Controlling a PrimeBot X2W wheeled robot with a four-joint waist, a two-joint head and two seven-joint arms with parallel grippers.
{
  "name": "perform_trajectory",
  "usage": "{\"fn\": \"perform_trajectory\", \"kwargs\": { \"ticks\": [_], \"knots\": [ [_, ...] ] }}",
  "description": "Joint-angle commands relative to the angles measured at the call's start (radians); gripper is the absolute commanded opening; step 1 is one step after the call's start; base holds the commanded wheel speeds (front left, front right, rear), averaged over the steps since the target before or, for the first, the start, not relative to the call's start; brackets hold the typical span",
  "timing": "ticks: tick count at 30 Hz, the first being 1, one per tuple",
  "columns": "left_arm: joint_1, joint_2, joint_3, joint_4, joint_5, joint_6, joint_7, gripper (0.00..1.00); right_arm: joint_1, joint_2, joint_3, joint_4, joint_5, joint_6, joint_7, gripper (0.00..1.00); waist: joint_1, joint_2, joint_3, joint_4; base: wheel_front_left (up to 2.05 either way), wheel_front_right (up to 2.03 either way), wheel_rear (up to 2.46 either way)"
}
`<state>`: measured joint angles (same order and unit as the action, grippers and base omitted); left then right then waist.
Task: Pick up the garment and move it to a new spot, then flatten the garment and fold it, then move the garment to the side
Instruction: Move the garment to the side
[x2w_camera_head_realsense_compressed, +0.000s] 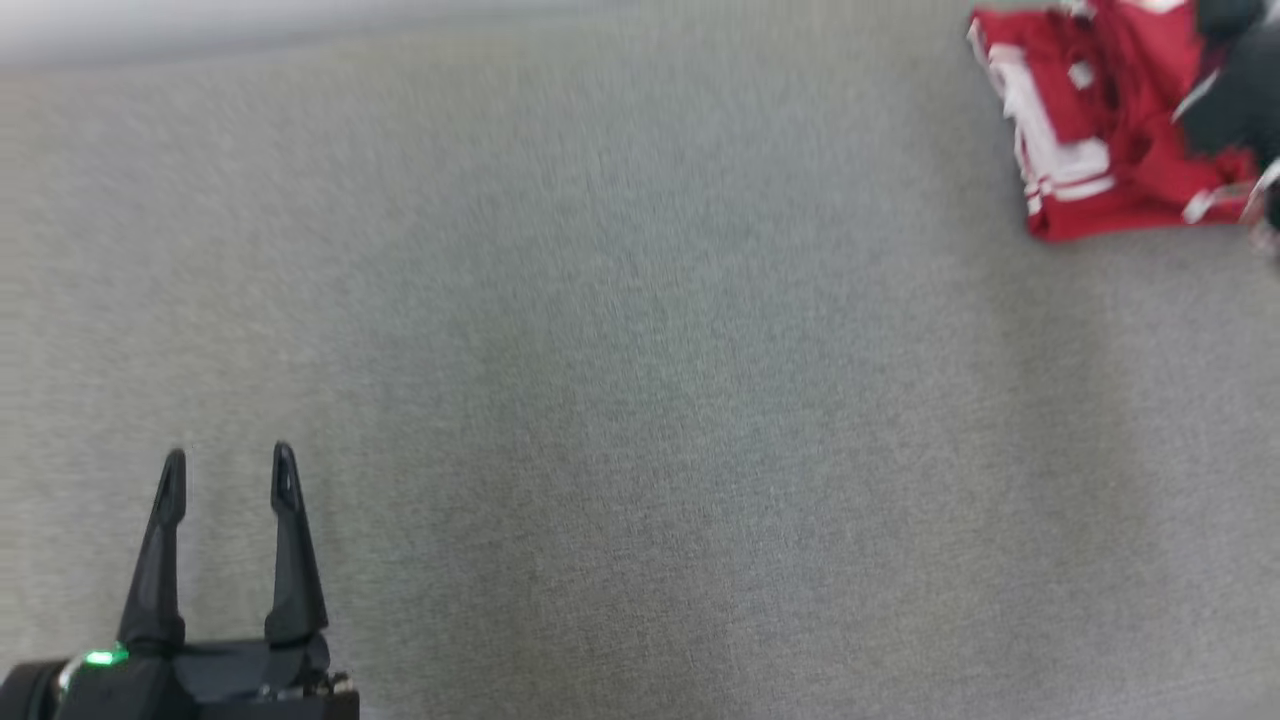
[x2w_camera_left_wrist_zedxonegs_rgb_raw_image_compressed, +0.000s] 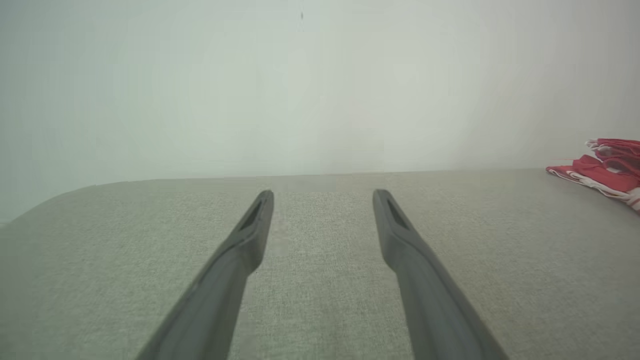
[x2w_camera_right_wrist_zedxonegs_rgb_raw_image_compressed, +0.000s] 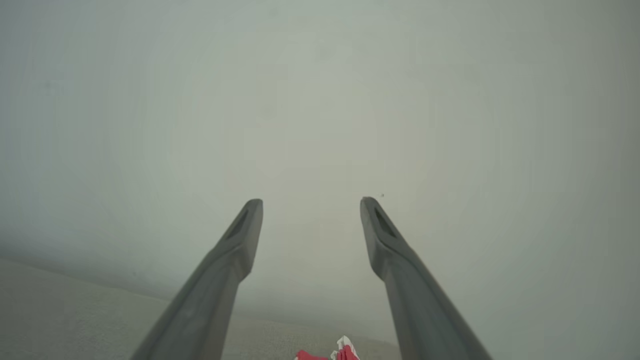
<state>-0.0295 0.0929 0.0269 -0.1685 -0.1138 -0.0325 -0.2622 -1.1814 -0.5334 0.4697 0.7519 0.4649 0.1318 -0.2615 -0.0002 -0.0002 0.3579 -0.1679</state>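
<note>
- Head view: a grey woven-fabric desk (x2w_camera_head_realsense_compressed: 640, 400) stretches across the frame, softened by blur.
- The left gripper (x2w_camera_head_realsense_compressed: 229, 470) sits at the lower left with its two long dark fingers pointing up the frame. Its jaws stand wide apart with bare desk between them and nothing held. A small green light (x2w_camera_head_realsense_compressed: 100, 657) glows at its base.
- A crumpled red garment with white stripes (x2w_camera_head_realsense_compressed: 1090, 140) lies on the desk in the top right corner, well apart from the left gripper.
- A dark blurred shape (x2w_camera_head_realsense_compressed: 1235, 90) overlaps the garment's right side at the frame edge. It may be part of the right arm, though the blur leaves that unsure.
- Left wrist view: the left gripper (x2w_camera_left_wrist_zedxonegs_rgb_raw_image_compressed: 322, 197) hangs low over the desk (x2w_camera_left_wrist_zedxonegs_rgb_raw_image_compressed: 320, 300), jaws fully spread and empty. A plain pale wall (x2w_camera_left_wrist_zedxonegs_rgb_raw_image_compressed: 300, 90) rises beyond the desk's far edge.
- The garment (x2w_camera_left_wrist_zedxonegs_rgb_raw_image_compressed: 607, 170) lies heaped at the right edge of this view, apart from both fingers.
- Right wrist view: the right gripper (x2w_camera_right_wrist_zedxonegs_rgb_raw_image_compressed: 311, 205) points at the pale wall (x2w_camera_right_wrist_zedxonegs_rgb_raw_image_compressed: 320, 100), its jaws spread wide and gripping nothing.
- A scrap of the garment (x2w_camera_right_wrist_zedxonegs_rgb_raw_image_compressed: 335, 354) shows at the bottom edge, between the lower parts of the fingers and clear of the tips. The desk (x2w_camera_right_wrist_zedxonegs_rgb_raw_image_compressed: 75, 310) shows at the lower left.
</note>
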Motion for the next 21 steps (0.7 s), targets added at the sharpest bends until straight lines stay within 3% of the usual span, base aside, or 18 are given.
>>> {"fn": "perform_trajectory", "kwargs": {
  "ticks": [1,11,21],
  "knots": [
    [0.032,-0.008,0.008,0.013,-0.011,0.000,-0.003,1.00,0.097,0.022,-0.045,-0.053,-0.024,-0.003,-0.004,1.00,0.0002,0.0002,-0.116,0.029,0.00,0.00,0.00],
    [0.084,-0.023,0.008,0.067,-0.017,-0.017,-0.003,1.00,0.500,0.137,-0.215,-0.248,-0.134,-0.003,-0.004,1.00,0.0002,0.0002,-0.216,0.099,0.00,0.00,0.00],
    [0.108,-0.031,0.003,0.112,-0.018,-0.035,-0.003,1.00,0.814,0.231,-0.357,-0.426,-0.167,-0.003,0.045,1.00,0.0002,0.0002,-0.283,0.172,0.00,0.00,0.00]
  ]
}}
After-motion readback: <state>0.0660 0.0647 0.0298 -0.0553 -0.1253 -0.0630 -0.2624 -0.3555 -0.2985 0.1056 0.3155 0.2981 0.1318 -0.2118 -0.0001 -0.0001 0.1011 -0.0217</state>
